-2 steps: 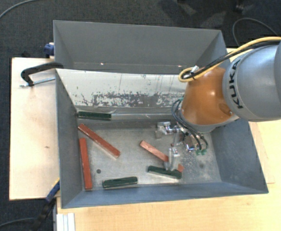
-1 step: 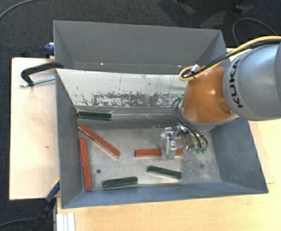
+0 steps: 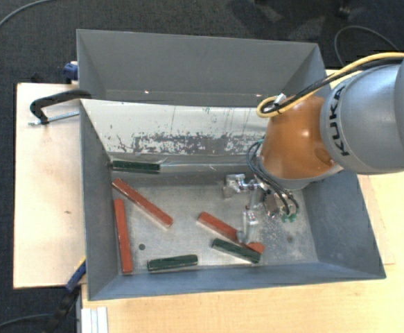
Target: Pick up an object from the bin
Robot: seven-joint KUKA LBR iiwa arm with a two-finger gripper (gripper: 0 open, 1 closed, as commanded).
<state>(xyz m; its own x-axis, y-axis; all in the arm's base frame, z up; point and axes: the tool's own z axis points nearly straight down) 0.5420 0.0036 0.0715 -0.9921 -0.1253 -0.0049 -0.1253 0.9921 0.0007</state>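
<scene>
My gripper [image 3: 249, 222] hangs low over the front right part of the bin floor, under the orange wrist cover. Its tip stands over the right part of a long red bar [image 3: 217, 224] that lies slanted on the floor. A dark green bar [image 3: 236, 250] lies just in front of the tip, and the red bar's right end shows by the green bar's right end. Nothing can be made out in the gripper's grasp.
A long red bar [image 3: 142, 202] lies slanted at the left middle, and another red bar [image 3: 123, 236] runs along the left wall. One dark green bar [image 3: 172, 262] lies by the front wall, another [image 3: 135, 166] at the back left.
</scene>
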